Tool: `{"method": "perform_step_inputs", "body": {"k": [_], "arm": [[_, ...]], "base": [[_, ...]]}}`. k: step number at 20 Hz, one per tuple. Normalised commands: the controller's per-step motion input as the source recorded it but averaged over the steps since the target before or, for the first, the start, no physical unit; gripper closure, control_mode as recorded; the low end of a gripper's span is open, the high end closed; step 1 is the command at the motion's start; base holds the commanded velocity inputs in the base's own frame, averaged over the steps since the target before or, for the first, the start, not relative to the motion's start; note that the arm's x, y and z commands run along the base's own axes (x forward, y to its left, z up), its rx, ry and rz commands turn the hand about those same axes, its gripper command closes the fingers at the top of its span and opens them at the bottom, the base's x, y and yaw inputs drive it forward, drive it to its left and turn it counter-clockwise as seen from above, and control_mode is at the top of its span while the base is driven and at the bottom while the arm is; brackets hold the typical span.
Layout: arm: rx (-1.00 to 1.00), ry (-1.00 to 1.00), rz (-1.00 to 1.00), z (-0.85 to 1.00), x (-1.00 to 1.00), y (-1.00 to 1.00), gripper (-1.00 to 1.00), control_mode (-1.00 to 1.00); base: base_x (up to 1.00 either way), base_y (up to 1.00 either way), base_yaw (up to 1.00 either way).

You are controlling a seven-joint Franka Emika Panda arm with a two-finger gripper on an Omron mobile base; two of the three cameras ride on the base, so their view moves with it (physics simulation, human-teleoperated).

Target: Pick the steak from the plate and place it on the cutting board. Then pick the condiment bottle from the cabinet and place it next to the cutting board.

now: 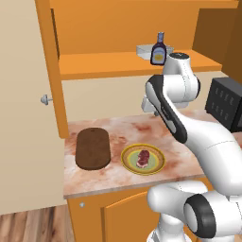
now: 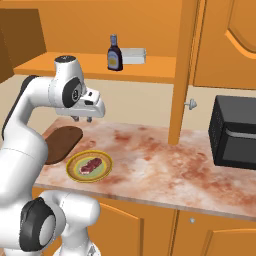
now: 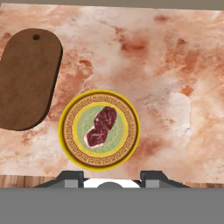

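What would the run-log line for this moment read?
phase: approach | gripper: high above counter, holding nothing | steak: on plate | cutting board: bare | condiment bottle: on cabinet shelf

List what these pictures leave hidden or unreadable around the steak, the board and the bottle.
- The cutting board, right base view: its near end is covered by the robot's arm.
- The condiment bottle, both base views: label too small to read.
- The clear tray behind the bottle: its contents cannot be told.
- The black appliance, left base view: cut off by the right edge.
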Motion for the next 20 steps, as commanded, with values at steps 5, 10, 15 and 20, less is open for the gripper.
{"method": "perform_step_inputs", "body": {"k": [5, 10, 15, 20], "arm": [[0.0, 0.0, 0.0, -0.07, -0.03, 0.0, -1.0, -1.0], [0.0, 0.0, 0.0, -0.16, -0.1, 0.0, -1.0, -1.0], [0.0, 0.0, 0.0, -0.27, -0.17, 0.01, -1.0, -1.0], [0.0, 0.01, 0.0, -0.39, -0.19, 0.08, -1.0, -1.0]], "base": [[0.0, 0.0, 0.0], [0.0, 0.0, 0.0], [0.0, 0.0, 0.0], [0.0, 0.0, 0.0]]}}
